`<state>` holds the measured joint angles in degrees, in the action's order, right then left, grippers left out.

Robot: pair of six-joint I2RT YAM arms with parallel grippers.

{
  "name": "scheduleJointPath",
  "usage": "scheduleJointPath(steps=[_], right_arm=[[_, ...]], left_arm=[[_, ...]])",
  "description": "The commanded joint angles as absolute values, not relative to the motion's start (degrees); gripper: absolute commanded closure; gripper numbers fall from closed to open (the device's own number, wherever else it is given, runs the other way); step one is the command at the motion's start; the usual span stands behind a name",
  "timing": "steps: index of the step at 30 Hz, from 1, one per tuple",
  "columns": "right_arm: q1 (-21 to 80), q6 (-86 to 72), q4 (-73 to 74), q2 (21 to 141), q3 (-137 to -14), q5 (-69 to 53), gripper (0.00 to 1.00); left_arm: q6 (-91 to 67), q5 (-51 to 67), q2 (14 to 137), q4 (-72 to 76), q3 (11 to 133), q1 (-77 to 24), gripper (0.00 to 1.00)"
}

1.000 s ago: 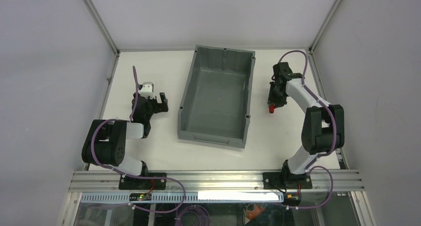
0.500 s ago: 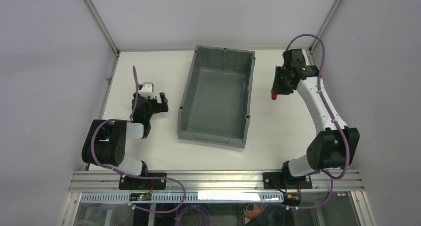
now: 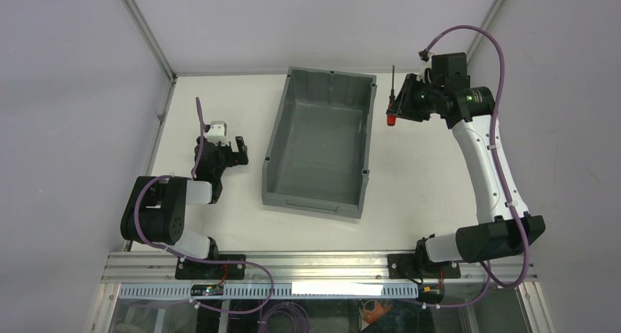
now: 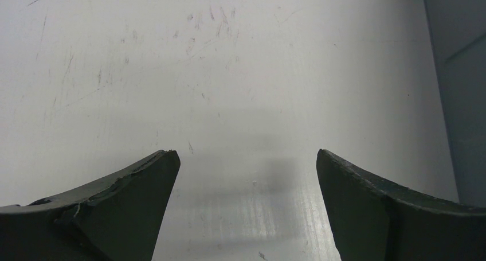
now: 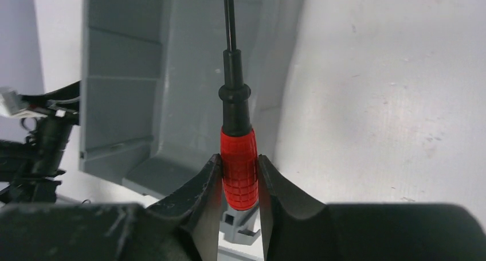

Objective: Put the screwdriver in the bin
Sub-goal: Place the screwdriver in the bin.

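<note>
Top external view: an aluminium rail (image 3: 293,263) runs along the near edge of a scuffed white table (image 3: 220,216), with plain grey walls (image 3: 73,91) around it. The left gripper (image 3: 227,151) sits low over the table left of the grey bin (image 3: 275,146), its fingers spread wide around nothing. Farther back, the right gripper (image 3: 401,107) is clamped on the red handle of the screwdriver (image 3: 392,118), held in the air just outside the bin's far right corner with its black shaft pointing away.
</note>
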<state>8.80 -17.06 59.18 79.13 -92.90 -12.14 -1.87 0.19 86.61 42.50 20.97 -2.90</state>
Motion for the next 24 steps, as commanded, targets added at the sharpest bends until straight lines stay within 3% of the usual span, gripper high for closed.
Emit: scheduleJointPath(steps=[1, 12, 24], right_arm=[[12.55, -20.7, 59.68, 78.57, -97.53, -15.2, 0.81], [27.81, -28.1, 59.22, 88.45, -103.99, -3.32, 0.82], [37.33, -32.58, 58.62, 101.18, -108.2, 8.03, 0.83]], left_arm=[[-0.53, 1.14, 86.27, 45.88, 21.97, -2.55, 0.01], [-0.53, 1.14, 86.31, 45.88, 21.97, -2.57, 0.01], [-0.53, 1.15, 86.31, 45.92, 21.97, -2.55, 0.01]])
